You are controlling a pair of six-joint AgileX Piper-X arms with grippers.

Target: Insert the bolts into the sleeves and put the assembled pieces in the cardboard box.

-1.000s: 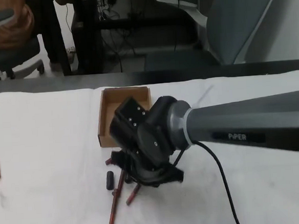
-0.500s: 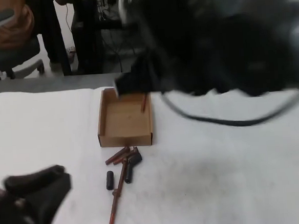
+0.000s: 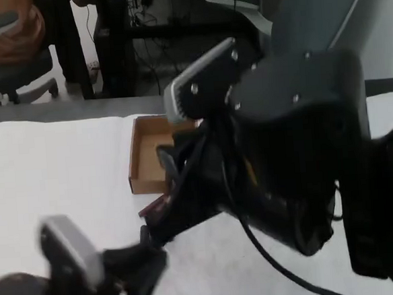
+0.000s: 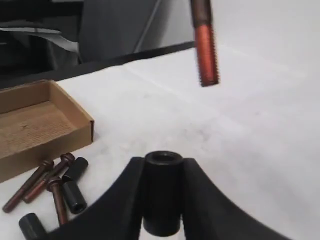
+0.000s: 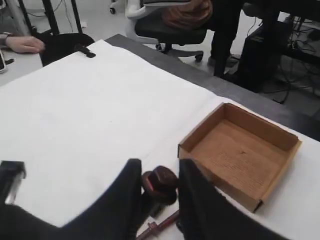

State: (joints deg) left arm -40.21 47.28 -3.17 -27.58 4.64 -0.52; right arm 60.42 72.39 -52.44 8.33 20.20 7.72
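My left gripper point(image 4: 162, 165) is shut on a black sleeve point(image 4: 162, 192), held upright with its bore facing up. A copper bolt point(image 4: 204, 47) hangs threaded end down above and beyond that sleeve. My right gripper point(image 5: 159, 167) is shut on this bolt, whose dark head point(image 5: 159, 184) sits between the fingers. The cardboard box point(image 4: 35, 125) point(image 5: 245, 150) lies empty on the white cloth. Loose bolts and sleeves point(image 4: 52, 185) lie in front of it. In the high view, one large arm point(image 3: 286, 168) covers much of the box point(image 3: 146, 158), and another arm point(image 3: 76, 264) sits low at the front left.
A spare bolt point(image 5: 157, 227) lies on the cloth under my right gripper. White cloth stretches wide to both sides of the box. Office chairs and desk legs stand beyond the bench's dark far edge point(image 5: 165, 55).
The large arm rose from the pile with a bolt, swung over the box, then came toward the camera. The other arm has come in from the lower left.
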